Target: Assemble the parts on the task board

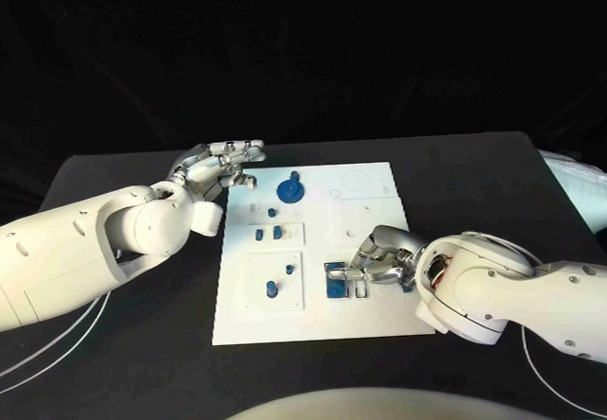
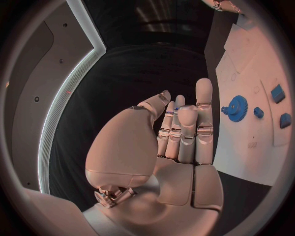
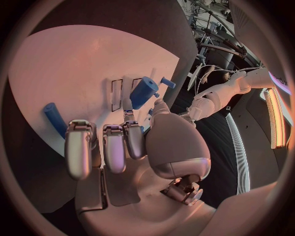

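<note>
From the head view, a matte black table (image 1: 139, 195) carries the task board (image 1: 370, 306), a flat white rectangular plate with shallow raised panels and outlines. On its far part lies a round blue gear (image 1: 290, 190) with a toothed rim. Small blue pieces (image 1: 267, 234) sit in a panel left of the middle, and another oblong blue piece (image 1: 271, 288) lies in the near-left panel. The left hand (image 1: 217, 170), glossy silver with jointed metal fingers, hovers at the board's far-left corner. The right hand (image 1: 379, 260) rests over the near-right part of the board, fingers curled above a blue block (image 1: 338, 286).

In the left wrist view, the left hand (image 2: 178, 142) has one finger bent in toward the palm and the others nearly straight, holding nothing; the gear (image 2: 237, 107) and the board (image 2: 246, 147) lie beyond it.

In the right wrist view, the right hand (image 3: 141, 147) bends its fingers (image 3: 78, 147) over the pale board (image 3: 73, 73). A blue cylindrical piece (image 3: 143, 91) rises at the fingertips, standing on the board, not gripped. A blue rod (image 3: 54, 117) lies on the board beside them.
</note>
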Motion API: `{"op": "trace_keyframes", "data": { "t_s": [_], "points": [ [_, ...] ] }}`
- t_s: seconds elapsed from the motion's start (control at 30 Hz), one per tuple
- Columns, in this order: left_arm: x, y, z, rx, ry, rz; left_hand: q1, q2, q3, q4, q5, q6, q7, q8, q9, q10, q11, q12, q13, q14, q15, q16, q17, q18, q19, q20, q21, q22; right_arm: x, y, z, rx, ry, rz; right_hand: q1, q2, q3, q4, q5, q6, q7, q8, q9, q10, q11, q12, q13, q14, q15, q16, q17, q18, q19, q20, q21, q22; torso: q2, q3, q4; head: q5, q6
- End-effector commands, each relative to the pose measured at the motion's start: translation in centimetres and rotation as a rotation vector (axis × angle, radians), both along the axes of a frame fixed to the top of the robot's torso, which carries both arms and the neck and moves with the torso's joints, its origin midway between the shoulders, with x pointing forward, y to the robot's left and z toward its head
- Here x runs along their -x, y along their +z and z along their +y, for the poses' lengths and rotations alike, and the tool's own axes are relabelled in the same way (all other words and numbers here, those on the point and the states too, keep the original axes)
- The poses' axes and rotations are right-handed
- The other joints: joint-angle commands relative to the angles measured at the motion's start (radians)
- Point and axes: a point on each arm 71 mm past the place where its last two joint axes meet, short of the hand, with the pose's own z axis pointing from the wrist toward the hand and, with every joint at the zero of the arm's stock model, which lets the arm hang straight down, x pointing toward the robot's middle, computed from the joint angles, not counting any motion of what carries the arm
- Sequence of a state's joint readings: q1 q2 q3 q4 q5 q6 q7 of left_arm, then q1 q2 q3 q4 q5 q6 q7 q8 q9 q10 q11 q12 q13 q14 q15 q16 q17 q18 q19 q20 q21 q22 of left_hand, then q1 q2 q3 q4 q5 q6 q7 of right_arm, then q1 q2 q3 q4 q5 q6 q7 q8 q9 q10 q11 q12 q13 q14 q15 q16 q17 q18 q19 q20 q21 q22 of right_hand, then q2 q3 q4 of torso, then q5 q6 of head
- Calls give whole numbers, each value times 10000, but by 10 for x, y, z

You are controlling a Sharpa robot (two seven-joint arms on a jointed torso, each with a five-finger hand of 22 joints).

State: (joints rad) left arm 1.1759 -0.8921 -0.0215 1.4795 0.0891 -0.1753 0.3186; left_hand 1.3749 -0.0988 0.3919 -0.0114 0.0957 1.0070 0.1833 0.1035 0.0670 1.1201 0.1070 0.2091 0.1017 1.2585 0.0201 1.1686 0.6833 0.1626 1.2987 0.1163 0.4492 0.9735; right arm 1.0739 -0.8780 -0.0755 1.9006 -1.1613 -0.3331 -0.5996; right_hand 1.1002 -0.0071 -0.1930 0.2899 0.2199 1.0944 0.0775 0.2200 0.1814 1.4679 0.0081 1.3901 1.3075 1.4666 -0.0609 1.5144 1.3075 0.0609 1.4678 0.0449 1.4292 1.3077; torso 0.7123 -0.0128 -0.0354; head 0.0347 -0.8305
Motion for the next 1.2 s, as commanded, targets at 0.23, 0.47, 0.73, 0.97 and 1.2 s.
{"op": "trace_keyframes", "data": {
  "t_s": [0.23, 0.47, 0.73, 0.97, 1.2],
  "points": [
    [1, 1, -2, 77, -218, -43, 24, -41, -14, -79, 46, -75, 14, -19, -13, -105, 3, 50, -18, -81, 0, -14, -30, 174, -56, -14, -40, -16, 2, 4, 1, 269, 308, -552, 14, -109, -180, -135, -343, -46, 36, -93, 96, 112, -53, -116, 1131, 802, -53, -52, 1371, -76, 74, -65, 13, 322, 9, 6, -3, 11, 6],
    [1, 1, -2, 74, -217, -39, 24, -41, -14, -79, 46, -75, 14, -19, -13, -105, 3, 50, -18, -81, 0, -14, -30, 174, -56, -14, -40, -16, 3, 5, 1, 610, 659, -870, 1946, 2, 426, -1333, -653, 26, 27, -86, 230, 134, -78, -123, 1178, 811, -80, -38, 1413, -84, 87, -88, 30, 362, 11, 6, -6, 6, -18],
    [1, 1, -2, 70, -226, -44, 24, -41, -14, -79, 46, -75, 14, -19, -13, -105, 3, 50, -18, -81, 0, -14, -30, 174, -56, -14, -40, -16, 2, 8, 1, 928, 845, -1476, 2619, 53, 794, -1865, -965, 87, 15, -94, 283, 145, -90, -125, 1206, 824, -87, -7, 1484, -96, 103, -94, 55, 409, 3, -2, -1, -16, -14],
    [1, 1, -1, 62, -210, -55, 24, -41, -14, -79, 46, -75, 14, -19, -13, -105, 3, 50, -18, -81, 0, -14, -30, 174, -56, -14, -40, -16, 5, 14, -15, 248, 318, -1361, 2031, 151, 775, -1521, 12, -110, 107, -296, 235, 155, -13, -121, 1234, 824, -28, -7, 1489, -99, 106, -55, 59, 416, -6, -2, -15, -60, 11],
    [1, 1, -2, 64, -207, -64, 24, -41, -14, -79, 46, -75, 14, -19, -13, -105, 3, 50, -18, -81, 0, -14, -30, 174, -56, -14, -40, -16, 4, 33, -58, 385, -322, -1316, 1915, 140, 854, -1440, 650, -394, 227, -600, 91, 96, 83, -245, 1178, 829, 48, 4, 1515, -103, 112, 12, 72, 437, -24, -25, -60, -215, 54]
  ]
}}
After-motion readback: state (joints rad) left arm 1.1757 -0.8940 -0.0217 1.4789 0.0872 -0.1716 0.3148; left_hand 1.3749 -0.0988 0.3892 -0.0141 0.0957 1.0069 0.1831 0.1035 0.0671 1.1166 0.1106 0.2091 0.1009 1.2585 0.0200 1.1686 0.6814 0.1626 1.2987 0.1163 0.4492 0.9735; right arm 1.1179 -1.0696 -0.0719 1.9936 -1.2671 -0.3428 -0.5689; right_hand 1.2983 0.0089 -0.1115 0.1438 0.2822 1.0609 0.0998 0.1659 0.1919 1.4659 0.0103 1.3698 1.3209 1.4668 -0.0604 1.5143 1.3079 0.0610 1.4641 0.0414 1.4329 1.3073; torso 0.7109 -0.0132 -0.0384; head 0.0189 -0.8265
